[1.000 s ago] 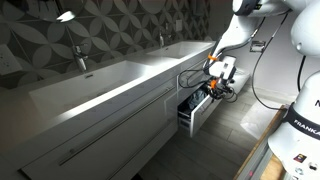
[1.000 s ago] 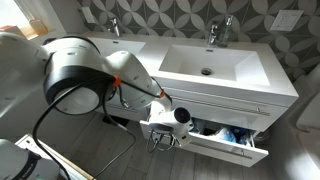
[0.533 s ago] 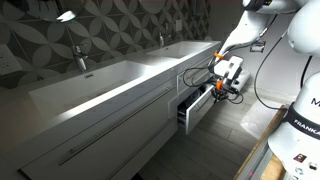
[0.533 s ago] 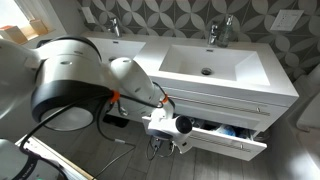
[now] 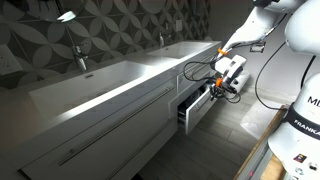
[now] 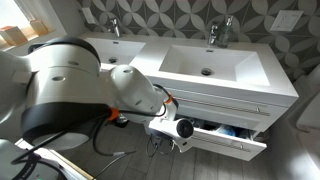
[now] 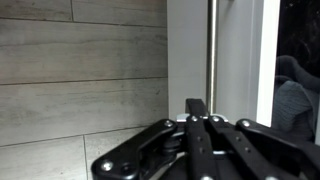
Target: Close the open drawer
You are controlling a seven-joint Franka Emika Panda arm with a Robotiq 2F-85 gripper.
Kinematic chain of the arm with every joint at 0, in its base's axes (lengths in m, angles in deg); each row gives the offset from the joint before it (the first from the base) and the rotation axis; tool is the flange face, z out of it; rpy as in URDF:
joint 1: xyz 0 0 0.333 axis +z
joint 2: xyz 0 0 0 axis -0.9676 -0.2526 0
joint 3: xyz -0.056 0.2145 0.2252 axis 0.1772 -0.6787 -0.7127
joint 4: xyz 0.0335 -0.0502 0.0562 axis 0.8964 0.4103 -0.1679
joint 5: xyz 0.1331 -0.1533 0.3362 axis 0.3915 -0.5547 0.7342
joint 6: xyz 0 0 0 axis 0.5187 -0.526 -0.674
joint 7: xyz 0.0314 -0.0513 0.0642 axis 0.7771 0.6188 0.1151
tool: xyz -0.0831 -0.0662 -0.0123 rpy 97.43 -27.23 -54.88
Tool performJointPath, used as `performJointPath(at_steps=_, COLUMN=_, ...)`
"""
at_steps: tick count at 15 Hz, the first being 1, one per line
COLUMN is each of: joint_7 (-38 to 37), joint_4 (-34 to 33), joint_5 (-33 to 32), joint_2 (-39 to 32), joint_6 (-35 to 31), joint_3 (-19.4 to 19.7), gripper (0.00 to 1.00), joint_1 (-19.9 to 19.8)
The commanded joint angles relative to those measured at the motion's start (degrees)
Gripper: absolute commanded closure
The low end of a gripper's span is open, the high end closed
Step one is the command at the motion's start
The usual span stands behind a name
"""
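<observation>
The open drawer (image 5: 192,110) is the lower one of a white vanity, under the far sink, and stands pulled out. In an exterior view its white front (image 6: 235,147) is out, with blue and dark items (image 6: 224,131) inside. My gripper (image 5: 214,92) is at the drawer's front, near its end (image 6: 166,141). In the wrist view the fingers (image 7: 198,104) are shut together with nothing between them. They point at the white drawer front (image 7: 188,50) next to its metal bar handle (image 7: 211,50).
The vanity carries two sinks (image 6: 208,66) with taps (image 5: 80,57) against a patterned wall. A closed upper drawer (image 6: 225,105) sits above the open one. Wood-look floor (image 7: 80,90) lies in front. A wooden table edge (image 5: 262,155) is near the arm's base.
My gripper has shifted a little along the drawer front, away from the vanity side. The drawer looks a little less open than before.
</observation>
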Motion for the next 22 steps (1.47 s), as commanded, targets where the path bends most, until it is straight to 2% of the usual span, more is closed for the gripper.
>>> performJointPath(at_steps=1, joint_7=1.5, joint_4=-1.4, joint_5=0.9, joint_2=-1.6, joint_6=-3.1, joint_3=-0.8, gripper=1.00, joint_1=0.1)
performJointPath(at_steps=3, joint_7=2.3, joint_4=-2.4, joint_5=1.5, joint_2=-3.3, joint_6=-7.6, joint_3=-3.1, gripper=1.00, joint_1=-0.7)
performJointPath(at_steps=7, joint_7=-0.7, joint_4=-4.0, joint_5=-0.9, joint_2=-6.6, joint_6=-14.1, joint_3=-2.9, gripper=1.00, joint_1=1.3)
performJointPath(at_steps=10, joint_7=-1.5, joint_4=-5.1, joint_5=-2.3, joint_2=-8.8, joint_6=-16.7, joint_3=-3.7, gripper=1.00, joint_1=1.3)
performJointPath(at_steps=15, joint_7=0.4, joint_4=-7.1, joint_5=-5.9, joint_2=-12.9, joint_6=-19.9, joint_3=-11.6, gripper=1.00, joint_1=-5.0)
performJointPath(at_steps=22, joint_7=2.1, joint_4=-11.3, joint_5=-13.3, joint_2=-21.2, joint_6=-18.9, joint_3=-21.8, gripper=1.00, joint_1=-13.5)
